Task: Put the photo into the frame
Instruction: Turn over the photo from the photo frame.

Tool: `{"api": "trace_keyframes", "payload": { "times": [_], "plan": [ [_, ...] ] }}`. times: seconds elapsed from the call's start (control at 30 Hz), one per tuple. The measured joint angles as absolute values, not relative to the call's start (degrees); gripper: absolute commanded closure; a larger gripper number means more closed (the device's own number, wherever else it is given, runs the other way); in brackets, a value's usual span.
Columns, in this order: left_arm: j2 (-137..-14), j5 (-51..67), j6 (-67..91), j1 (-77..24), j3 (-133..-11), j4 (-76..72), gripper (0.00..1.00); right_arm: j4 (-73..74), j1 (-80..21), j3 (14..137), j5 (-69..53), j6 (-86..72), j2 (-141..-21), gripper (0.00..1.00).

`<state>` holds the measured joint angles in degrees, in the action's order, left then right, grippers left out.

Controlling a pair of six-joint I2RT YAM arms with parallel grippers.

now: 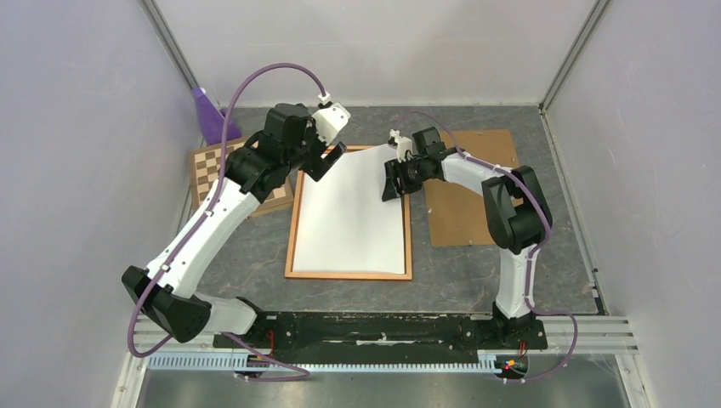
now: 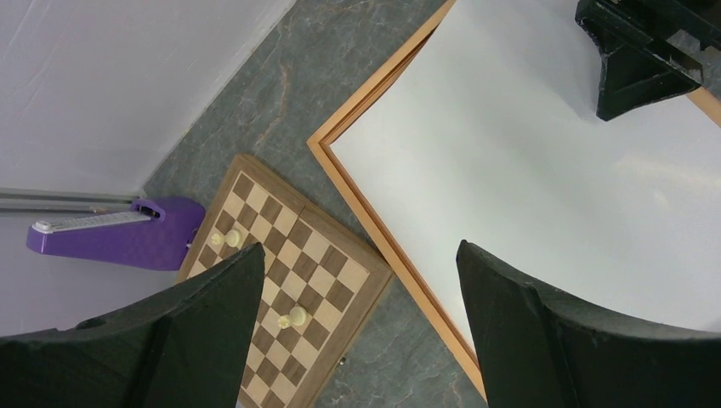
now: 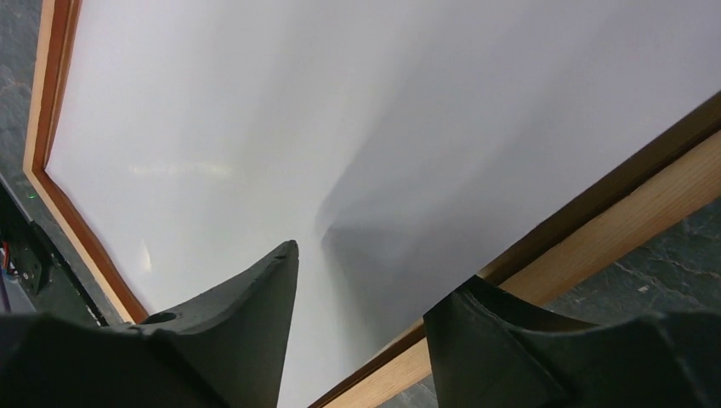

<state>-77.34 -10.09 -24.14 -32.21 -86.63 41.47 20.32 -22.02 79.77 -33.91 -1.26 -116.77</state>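
left fingers [image 2: 170, 340] and right fingers [image 3: 229, 340] open, empty, above photo [image 1: 350, 217]; chessboard [image 1: 207, 170] beside frame [image 1: 349, 275].

The table [image 1: 349, 293] lies open on the near side of the frame [image 1: 349, 274]. Left, a chessboard [image 1: 208, 166] (pawns [image 2: 296, 317] standing on it) and purple metronome [image 1: 207, 115] crowd the corner; right, a flat brown board [image 1: 459, 221].

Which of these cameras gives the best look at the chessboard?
The left wrist view: the chessboard lies close below, its squares sharp, with small pale pieces standing on it. The top view shows only part of it, the left arm covering the rest. The right wrist view shows none of it.
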Motion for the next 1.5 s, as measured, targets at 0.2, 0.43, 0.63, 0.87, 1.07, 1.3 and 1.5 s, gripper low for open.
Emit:
{"api": "trace_keyframes", "payload": {
  "times": [0.2,0.43,0.63,0.87,1.07,1.3,1.5],
  "plan": [
    [-77.3,-10.1,-24.1,-32.2,-86.3,41.4,0.1,20.3,-22.0,79.8,-32.4,-1.1,-115.2,0.38],
    [-77.3,-10.1,-24.2,-32.2,-85.9,41.4,0.1,22.1,-22.0,79.8,-29.6,0.2,-114.7,0.31],
    [-77.3,-10.1,-24.2,-32.2,-85.9,41.4,0.1,23.9,-22.0,80.3,-27.3,1.5,-114.3,0.3],
    [-77.2,-10.1,-24.2,-32.2,-85.2,41.3,0.1,25.4,-22.1,81.6,-25.5,2.7,-114.3,0.29],
    [-77.2,-10.1,-24.2,-32.2,-84.6,41.3,0.1,26.2,-22.1,82.4,-24.9,3.2,-114.3,0.29],
    [-77.2,-10.1,-24.2,-32.2,-83.6,40.3,0.1,27.0,-22.1,82.7,-22.2,5.1,-112.9,0.24],
    [-77.2,-10.0,-24.1,-32.2,-81.4,39.3,0.1,27.0,-22.1,82.6,-17.8,7.8,-107.5,0.02]
  ]
}}
